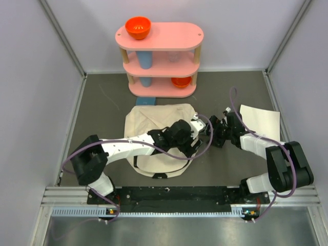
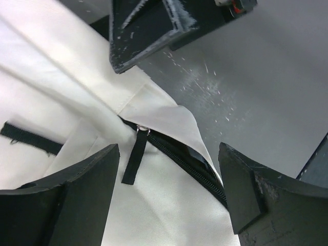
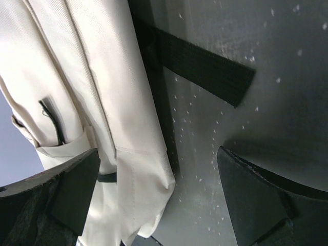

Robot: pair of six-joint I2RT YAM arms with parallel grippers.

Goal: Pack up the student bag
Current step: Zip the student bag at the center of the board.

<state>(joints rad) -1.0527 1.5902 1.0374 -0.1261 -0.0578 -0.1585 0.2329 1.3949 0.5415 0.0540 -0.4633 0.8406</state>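
Top external view: the student bag (image 1: pixel 154 123) lies flat in the middle of the dark grey table (image 1: pixel 102 113), just in front of a pink three-tier shelf (image 1: pixel 160 37). There's an orange bowl (image 1: pixel 138 27) on the top tier and a white sheet (image 1: pixel 261 120) off to the right of the bag. The left arm (image 1: pixel 128 148) reaches right across the bag and the right arm (image 1: pixel 256 141) comes in from the other side, so both wrists end up near the bag's right edge.

In the left wrist view, the left gripper (image 2: pixel 169 151) is spread wide with nothing pinched in it. It hangs right over the bag's zipper (image 2: pixel 179 159), and the black zipper pull (image 2: pixel 134 159) lies loose on the cream fabric between the two fingers. I can't tell if either finger touches the cloth. The zipper is parted a bit, with dark lining showing.

The right wrist view is a similar deal. The right gripper (image 3: pixel 158 154) is wide open and empty, sitting over the bag's side edge and the bare table, with a black strap (image 3: pixel 200 64) lying flat on the table beyond it.
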